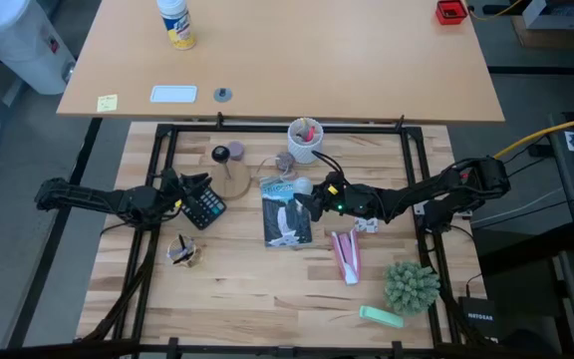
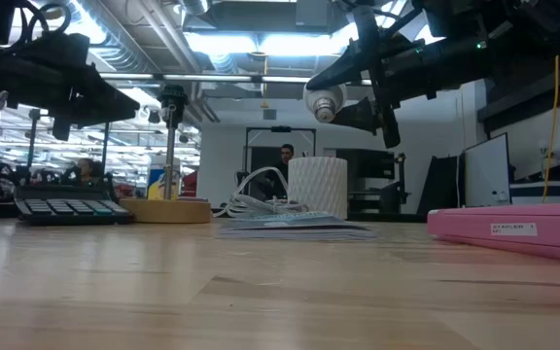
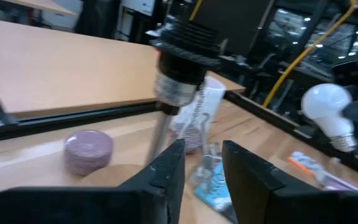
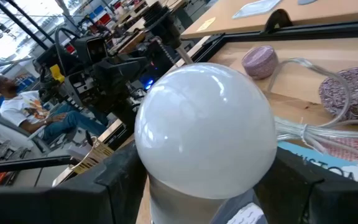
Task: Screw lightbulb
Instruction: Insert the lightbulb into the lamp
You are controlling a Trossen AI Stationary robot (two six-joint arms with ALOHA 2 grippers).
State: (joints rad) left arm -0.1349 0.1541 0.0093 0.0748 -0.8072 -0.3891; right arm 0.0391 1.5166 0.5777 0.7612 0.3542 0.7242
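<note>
We count one lightbulb [image 4: 207, 130], and it is off the table: the right gripper [image 1: 312, 204] holds it up in the air by its white body, one dark finger on each side, the frosted globe pointing mostly upward. In the low view the lightbulb [image 2: 325, 100] hangs well above the magazine [image 2: 295, 227] lying flat on the wood.

We see one wooden disc stand [image 2: 168, 209] with a single black socket post [image 3: 182, 46] rising from it. The left gripper [image 1: 189, 189] sits near that post; its two fingers [image 3: 166, 171] stand a narrow gap apart with nothing between them, and the post shows just beyond that gap.

Elsewhere on the table [image 1: 267, 284] we count one calculator [image 1: 205, 207] under the left arm, one white cup [image 1: 304, 140] at the far edge, one small purple round tin [image 3: 89, 149] beside the stand, one pink stapler [image 2: 513, 228], one green spiky plant [image 1: 411, 284] and one pale green flat piece [image 1: 381, 316] near the front right. In the room beyond, one person [image 4: 27, 112] sits.
</note>
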